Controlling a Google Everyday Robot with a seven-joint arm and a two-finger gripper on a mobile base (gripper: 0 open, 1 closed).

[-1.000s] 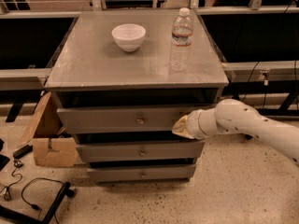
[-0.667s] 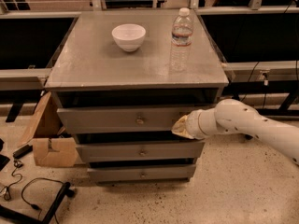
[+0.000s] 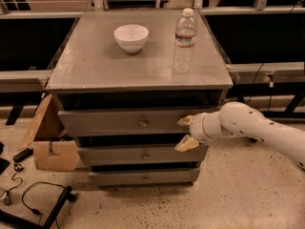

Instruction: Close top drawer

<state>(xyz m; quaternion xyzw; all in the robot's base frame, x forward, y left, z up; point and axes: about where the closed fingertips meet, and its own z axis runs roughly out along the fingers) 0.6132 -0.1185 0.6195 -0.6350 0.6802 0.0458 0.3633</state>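
The top drawer [image 3: 119, 122] is the uppermost of three grey fronts on a grey cabinet, with a small brass knob [image 3: 142, 123] at its centre. Its front stands a little out from the cabinet, with a dark gap above it. My gripper [image 3: 186, 132], on a white arm coming in from the right, is at the right end of this drawer front. Its two tan fingers are spread apart, one finger [image 3: 185, 120] against the front panel and the other lower, near the middle drawer [image 3: 138, 155]. It holds nothing.
A white bowl [image 3: 131, 36] and a clear water bottle [image 3: 184, 39] stand on the cabinet top [image 3: 95, 66]. The bottom drawer [image 3: 143, 178] is below. A cardboard box [image 3: 47, 142] and black cables [image 3: 33, 199] lie on the floor at left. Dark benches run behind.
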